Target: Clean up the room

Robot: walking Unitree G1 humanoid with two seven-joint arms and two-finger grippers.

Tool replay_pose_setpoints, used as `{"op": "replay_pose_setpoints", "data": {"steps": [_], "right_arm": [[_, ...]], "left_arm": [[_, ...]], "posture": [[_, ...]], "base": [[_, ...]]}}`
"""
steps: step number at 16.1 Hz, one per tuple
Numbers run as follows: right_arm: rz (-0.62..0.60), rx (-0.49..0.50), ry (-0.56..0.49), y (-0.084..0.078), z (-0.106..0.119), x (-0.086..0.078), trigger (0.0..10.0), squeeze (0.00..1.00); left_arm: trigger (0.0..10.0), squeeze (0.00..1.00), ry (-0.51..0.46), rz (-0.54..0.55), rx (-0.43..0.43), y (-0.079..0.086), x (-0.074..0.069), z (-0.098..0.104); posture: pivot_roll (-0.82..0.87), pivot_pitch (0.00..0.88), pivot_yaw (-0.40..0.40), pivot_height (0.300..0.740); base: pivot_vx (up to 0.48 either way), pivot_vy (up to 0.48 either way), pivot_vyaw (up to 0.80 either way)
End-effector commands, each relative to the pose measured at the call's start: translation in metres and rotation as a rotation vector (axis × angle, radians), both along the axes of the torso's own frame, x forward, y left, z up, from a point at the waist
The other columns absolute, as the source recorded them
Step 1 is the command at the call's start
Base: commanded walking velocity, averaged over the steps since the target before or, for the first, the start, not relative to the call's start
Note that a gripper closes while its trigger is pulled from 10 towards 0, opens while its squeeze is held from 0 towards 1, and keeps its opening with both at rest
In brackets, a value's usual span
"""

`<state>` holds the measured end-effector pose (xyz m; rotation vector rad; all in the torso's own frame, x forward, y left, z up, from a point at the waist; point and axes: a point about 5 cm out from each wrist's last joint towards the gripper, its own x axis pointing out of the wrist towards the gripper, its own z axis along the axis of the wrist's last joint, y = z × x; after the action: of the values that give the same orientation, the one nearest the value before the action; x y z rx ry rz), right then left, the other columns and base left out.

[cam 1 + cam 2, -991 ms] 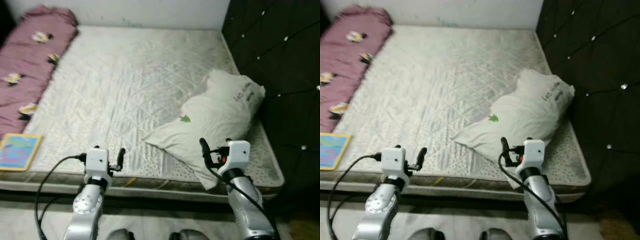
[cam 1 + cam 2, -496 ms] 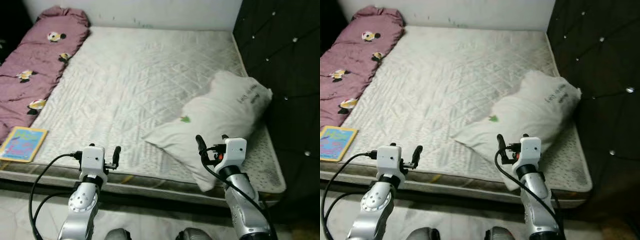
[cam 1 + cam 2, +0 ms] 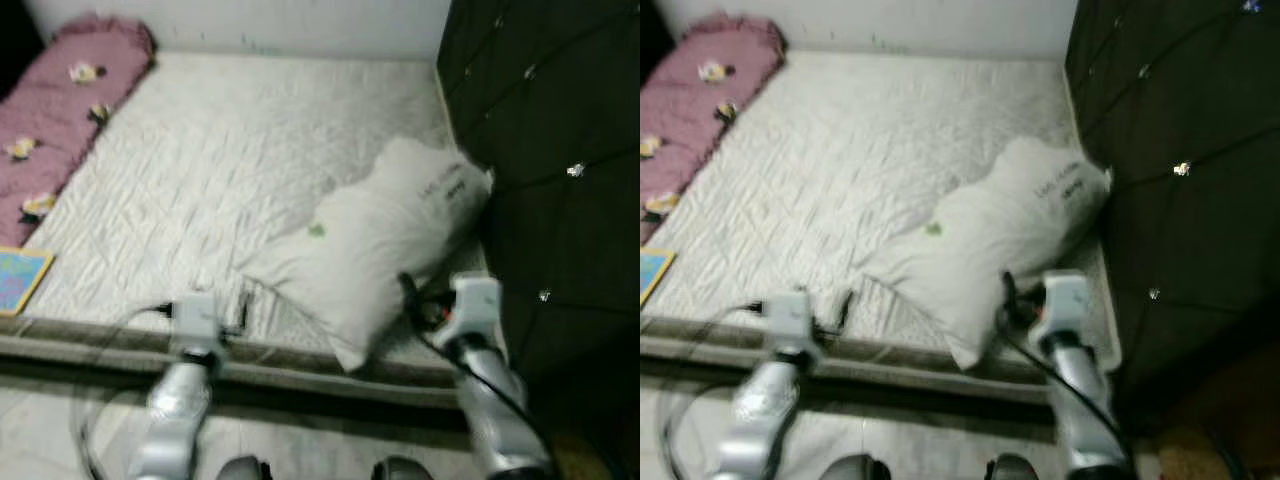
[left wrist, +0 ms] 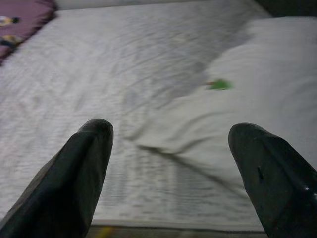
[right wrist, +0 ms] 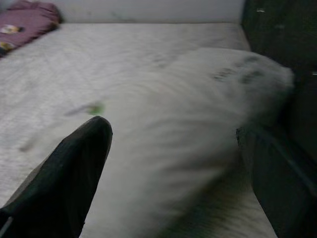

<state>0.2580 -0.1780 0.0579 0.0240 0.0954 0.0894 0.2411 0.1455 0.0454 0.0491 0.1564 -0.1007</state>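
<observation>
Although both eye views are blurred, the main items can be made out. The mattress (image 3: 200, 170) serves as the reference landmark. A white pillow (image 3: 375, 235) lies on the mattress at its right side, beside the dark tufted headboard (image 3: 540, 150). The pillow's long axis runs diagonally: one end, bearing dark printed lettering, points toward the headboard and the far wall; the other end points toward the mattress's near edge and reaches it. A small green mark (image 4: 218, 85) sits on the pillow's upper face, toward its left side.

A maroon blanket (image 3: 60, 110) with pale flower prints lies along the mattress's left edge, its long axis running from the near side to the far wall. A flat blue book with a yellow border (image 3: 18, 280) rests at the near left corner of the mattress, just below the blanket.

The left gripper (image 4: 173, 173) hovers over the near edge of the mattress, left of the pillow. Its jaws stand wide apart and hold nothing; they point across the mattress toward the pillow's near left corner.

The right gripper (image 5: 178, 168) is at the near edge of the mattress, close to the pillow's near end. Its jaws are spread wide, pointing along the pillow, with nothing gripped.
</observation>
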Motion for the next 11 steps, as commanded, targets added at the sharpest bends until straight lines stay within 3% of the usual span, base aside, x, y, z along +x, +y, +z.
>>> {"op": "replay_pose_setpoints", "data": {"steps": [1,6,9,11], "right_arm": [[0.005,0.014,-0.004,0.0043,0.0002,0.0005,10.0,0.0],[-0.001,0.018,-0.003,0.003,0.0002,-0.0005,10.0,0.0],[-0.006,0.024,0.003,0.0009,-0.0004,-0.0012,10.0,0.0],[-0.003,0.021,0.001,0.0015,0.0001,-0.001,10.0,0.0]], "left_arm": [[10.0,0.0,-0.005,0.017,0.021,0.0107,0.0,0.0014],[10.0,0.0,-0.013,-0.016,-0.015,0.0077,-0.0016,0.0029],[10.0,0.0,-0.011,-0.026,-0.022,0.006,-0.0025,0.003],[10.0,0.0,-0.012,-0.028,-0.023,0.0058,-0.0026,0.003]], "posture": [[-0.05,0.072,0.027,0.74],[-0.06,0.077,0.026,0.74],[-0.06,0.08,0.025,0.74],[-0.06,0.08,0.025,0.74]], "base": [[0.0,0.0,0.0],[0.097,0.0,0.0],[0.099,0.0,-0.58],[0.12,0.0,0.0]]}}
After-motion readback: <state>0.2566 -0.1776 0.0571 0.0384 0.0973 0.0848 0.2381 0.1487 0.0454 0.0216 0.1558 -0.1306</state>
